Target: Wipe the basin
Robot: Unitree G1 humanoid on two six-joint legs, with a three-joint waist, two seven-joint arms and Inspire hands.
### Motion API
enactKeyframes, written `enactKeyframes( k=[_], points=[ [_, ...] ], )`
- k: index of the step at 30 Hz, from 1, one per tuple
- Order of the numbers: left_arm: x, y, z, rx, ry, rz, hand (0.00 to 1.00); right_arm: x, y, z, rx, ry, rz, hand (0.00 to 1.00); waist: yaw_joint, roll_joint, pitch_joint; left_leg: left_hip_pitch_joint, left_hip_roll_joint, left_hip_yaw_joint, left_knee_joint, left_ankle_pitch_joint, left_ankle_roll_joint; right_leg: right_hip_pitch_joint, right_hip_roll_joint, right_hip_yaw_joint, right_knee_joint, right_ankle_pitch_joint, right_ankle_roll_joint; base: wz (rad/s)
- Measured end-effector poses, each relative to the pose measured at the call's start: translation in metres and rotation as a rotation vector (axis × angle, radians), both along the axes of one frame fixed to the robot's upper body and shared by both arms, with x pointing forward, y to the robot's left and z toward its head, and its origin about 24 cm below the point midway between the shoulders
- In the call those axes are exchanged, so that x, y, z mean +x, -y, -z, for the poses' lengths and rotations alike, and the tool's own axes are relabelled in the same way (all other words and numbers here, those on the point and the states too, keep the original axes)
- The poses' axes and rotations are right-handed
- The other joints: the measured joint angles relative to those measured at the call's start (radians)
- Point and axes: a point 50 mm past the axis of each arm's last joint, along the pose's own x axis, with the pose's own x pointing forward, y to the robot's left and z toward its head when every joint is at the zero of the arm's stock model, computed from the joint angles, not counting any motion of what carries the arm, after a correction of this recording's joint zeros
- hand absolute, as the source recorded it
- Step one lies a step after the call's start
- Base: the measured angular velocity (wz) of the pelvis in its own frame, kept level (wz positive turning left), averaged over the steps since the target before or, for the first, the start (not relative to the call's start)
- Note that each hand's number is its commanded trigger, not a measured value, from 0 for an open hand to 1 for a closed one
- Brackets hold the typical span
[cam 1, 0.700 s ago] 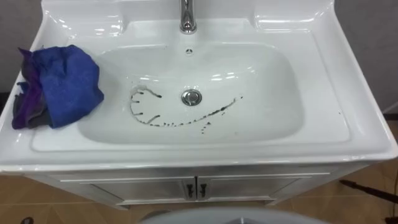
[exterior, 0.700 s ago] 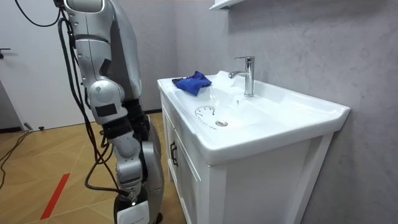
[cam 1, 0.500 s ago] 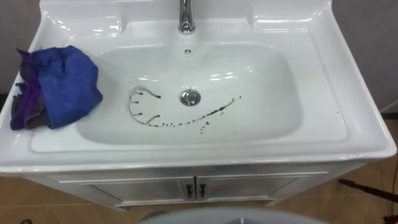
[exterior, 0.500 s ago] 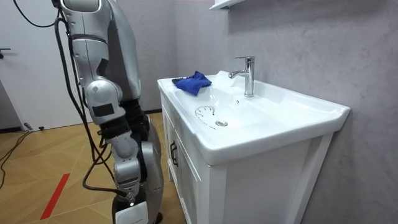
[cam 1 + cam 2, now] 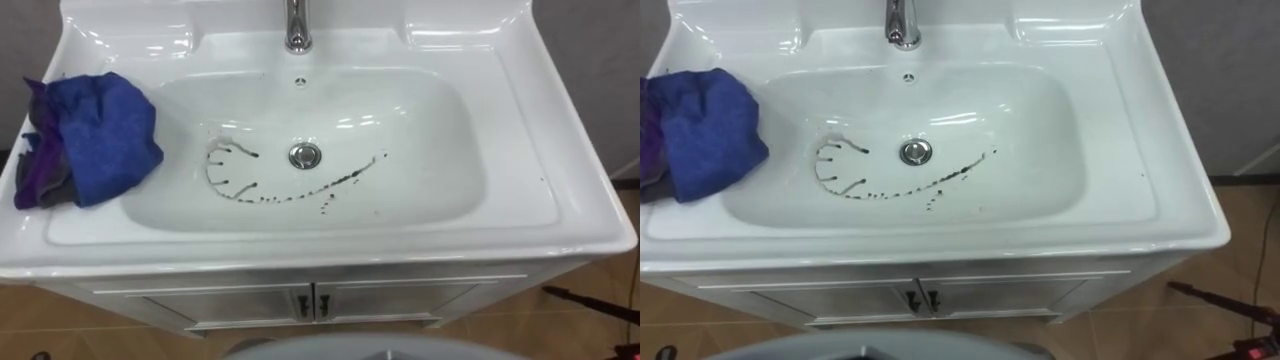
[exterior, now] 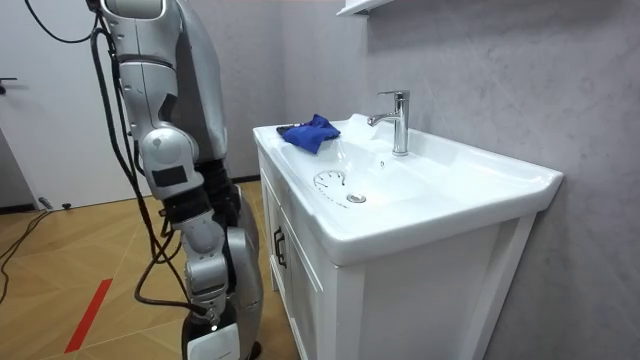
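The white basin [image 5: 560, 200] lies right below me, set on a white cabinet. A curved trail of dark stain marks [image 5: 290, 195] runs across the bowl's bottom, just in front of the metal drain [image 5: 305, 155] and looping up on its left. A crumpled blue cloth [image 5: 95, 135] with a purple layer under it rests on the basin's left rim, partly hanging over the bowl's edge. In the room view the blue cloth [image 6: 310, 132] sits at the basin's far corner, and I stand upright close to the cabinet's front.
A chrome tap [image 5: 297, 25] rises at the back centre of the basin. Two cabinet doors with dark handles [image 5: 312, 305] are below the front edge. A grey wall stands behind the basin. Wooden floor with a red strip [image 6: 90, 310] lies behind me.
The eye view has shifted a little, so the basin sits slightly further left in the picture. The cloth, the stains and my stance are unchanged.
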Motion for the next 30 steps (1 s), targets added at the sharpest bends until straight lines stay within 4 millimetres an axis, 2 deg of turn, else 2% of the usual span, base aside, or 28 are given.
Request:
enactKeyframes(
  k=[10,16,21,23,30],
  points=[
    [-0.001,-0.001,0.000,0.003,0.024,-0.090,0.00,0.000,0.000,0.000,0.006,0.001,0.009,0.00,0.003,-0.008,-0.0009,0.004,0.000,-0.004,0.000,0.000,0.000,0.005,0.000,-0.001,0.001,0.000,0.000,0.00],
    [-0.007,-0.004,-0.001,0.025,0.054,-0.209,0.00,0.000,0.002,0.000,-0.005,0.011,0.048,0.00,0.000,-0.011,0.0001,0.005,-0.007,-0.026,0.002,0.000,0.000,0.026,-0.002,-0.028,-0.018,0.000,0.000,0.10],
    [-0.021,-0.006,-0.001,0.064,0.055,-0.303,0.00,0.000,0.003,0.000,-0.017,0.017,0.052,0.00,0.003,-0.007,0.0001,0.007,-0.007,-0.033,0.000,0.001,-0.001,0.031,-0.001,-0.035,-0.020,0.000,0.000,0.05],
    [-0.026,-0.009,-0.002,0.096,0.069,-0.351,0.00,0.001,0.003,-0.001,-0.024,0.026,0.050,0.00,0.009,-0.001,-0.0025,0.002,-0.006,-0.040,0.002,0.001,-0.001,0.029,-0.001,-0.045,-0.016,0.000,0.000,0.08],
    [-0.022,-0.023,-0.007,0.229,0.174,-0.469,0.00,0.004,0.007,-0.001,-0.040,0.066,0.115,0.00,0.033,0.008,-0.0046,-0.021,-0.011,-0.083,0.021,0.002,-0.003,0.036,-0.003,-0.096,-0.017,0.000,0.000,0.19]
  ],
)
